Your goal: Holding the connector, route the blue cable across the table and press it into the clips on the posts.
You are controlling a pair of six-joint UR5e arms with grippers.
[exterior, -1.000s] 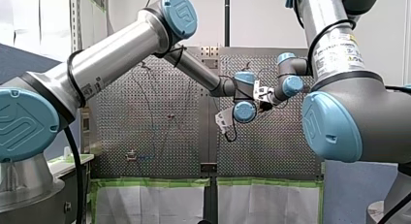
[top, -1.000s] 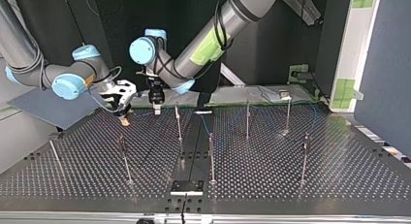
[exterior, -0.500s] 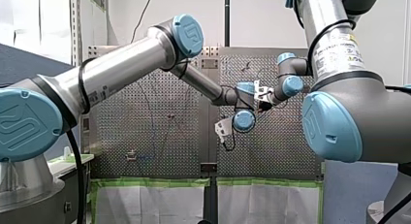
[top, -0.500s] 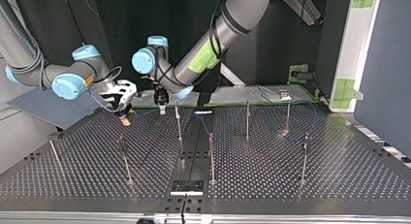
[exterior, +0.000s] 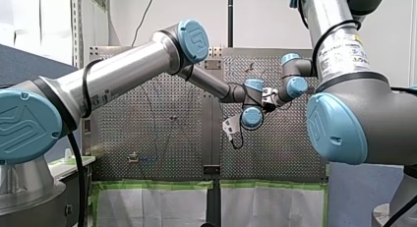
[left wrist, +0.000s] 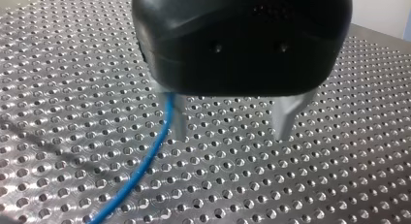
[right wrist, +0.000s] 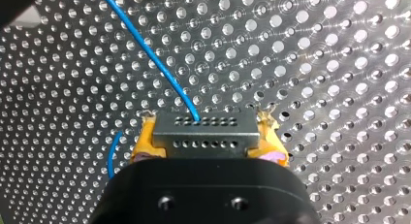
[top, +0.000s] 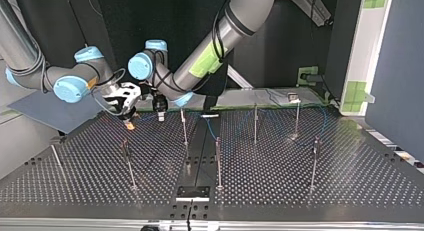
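Observation:
In the right wrist view my right gripper (right wrist: 208, 139) is shut on the grey connector (right wrist: 203, 132), its yellow pads (right wrist: 145, 139) on both ends. The blue cable (right wrist: 150, 54) leaves the connector and runs ahead over the perforated table. In the top view this gripper (top: 129, 122) hangs low at the back left. My left gripper (top: 160, 114) hovers just beside it. In the left wrist view the left gripper (left wrist: 232, 134) is open, with bare table between its metal fingers (left wrist: 180, 122). The blue cable (left wrist: 145, 170) passes along the outer side of one finger.
Several thin posts stand on the table, among them one (top: 184, 126) close to the left gripper, a middle one (top: 218, 161) and one (top: 129, 163) nearer the front. A black plate (top: 192, 192) sits at the front edge. Slack cable (top: 212, 128) lies between the posts.
In the top view my left gripper swung a little to the right, then back left and lower, closer to my right gripper. The right arm has held still with the connector.

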